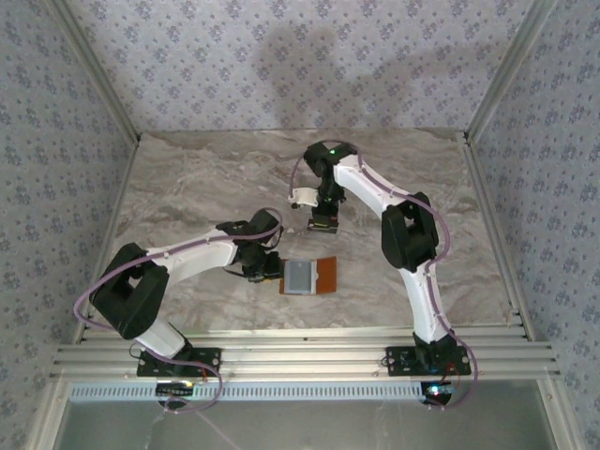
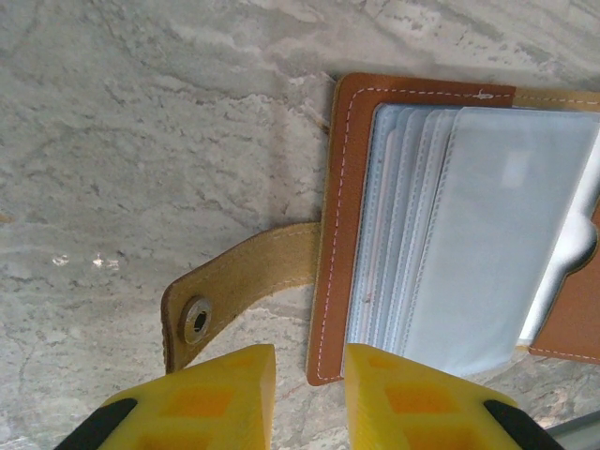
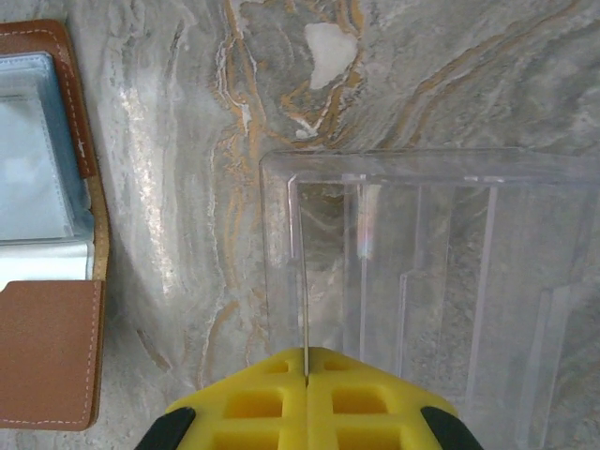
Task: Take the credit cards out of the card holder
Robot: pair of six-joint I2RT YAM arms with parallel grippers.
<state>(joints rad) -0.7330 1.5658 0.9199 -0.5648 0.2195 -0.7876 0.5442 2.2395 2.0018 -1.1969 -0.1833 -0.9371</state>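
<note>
While the card holder lies opened flat on the marble table, toward the near edge and between the two arms, its grey-blue sleeves are turned upward and a brown flap is folded out to one side. Whether credit cards sit in the sleeves cannot be told. Its snap strap is laid out on the table, just ahead of the left gripper, whose yellow fingers are held narrowly apart with nothing between them. Beyond the holder, the right gripper is pressed closed at the near edge of a clear tray. A thin line is seen running into its seam, and what that line is cannot be told.
</note>
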